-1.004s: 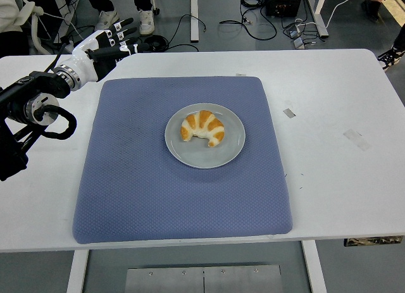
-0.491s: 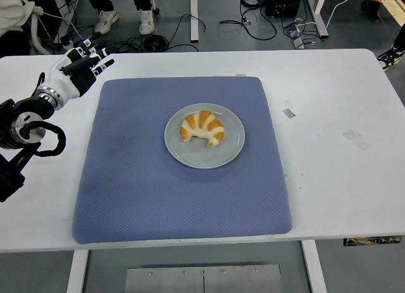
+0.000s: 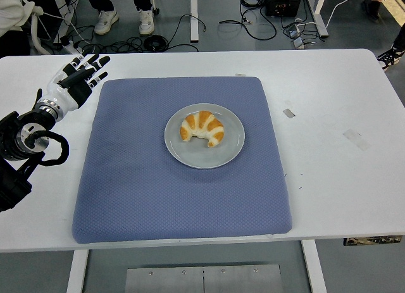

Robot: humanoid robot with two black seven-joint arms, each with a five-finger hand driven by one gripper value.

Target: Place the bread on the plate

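Observation:
A golden croissant [image 3: 202, 128] lies on the grey round plate [image 3: 229, 150] in the middle of the blue mat [image 3: 158, 192]. My left hand [image 3: 79, 78] is over the white table, just left of the mat's far left corner. Its fingers are spread and hold nothing. It is well apart from the plate. My right arm is out of view.
The white table [image 3: 342, 109] has small tape marks to the right of the mat. People's shoes and legs show at the top left beyond the table. Cables lie on the floor behind it.
My left hand has drawn back to the left and toward the near side, away from the mat's far corner. The croissant and plate have not moved.

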